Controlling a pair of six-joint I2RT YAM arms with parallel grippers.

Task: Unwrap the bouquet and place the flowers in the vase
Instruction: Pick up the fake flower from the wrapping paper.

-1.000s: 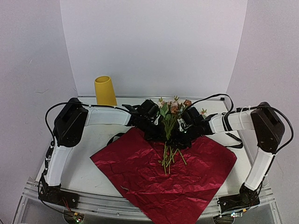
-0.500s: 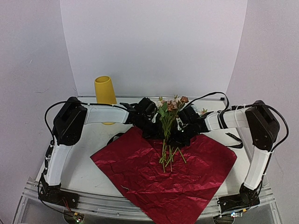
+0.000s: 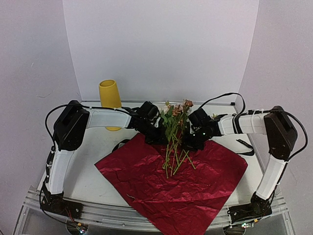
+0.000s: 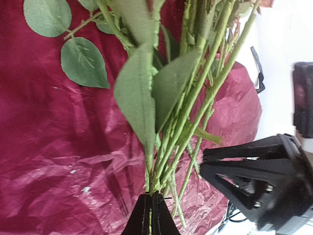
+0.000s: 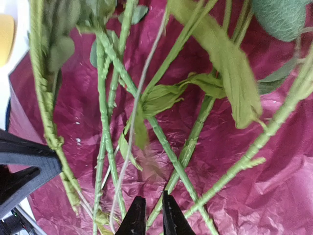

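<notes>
— Where's the paper?
— Spread flat on the table. The vase stands upright at the back left, apart from it.
— And the flowers?
— Over the paper's far corner, between both arms. The left gripper is pinched onto the stems. The right gripper shows a narrow slit among the stems; whether it grips one, I cannot tell.

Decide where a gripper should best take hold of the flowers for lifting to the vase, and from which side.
Grip the stems just below the leaves, where they converge into one tight bundle; the left gripper pinches there. Come in from the side, across the stems: the flowers point toward the back, and their lower ends splay apart.
</notes>
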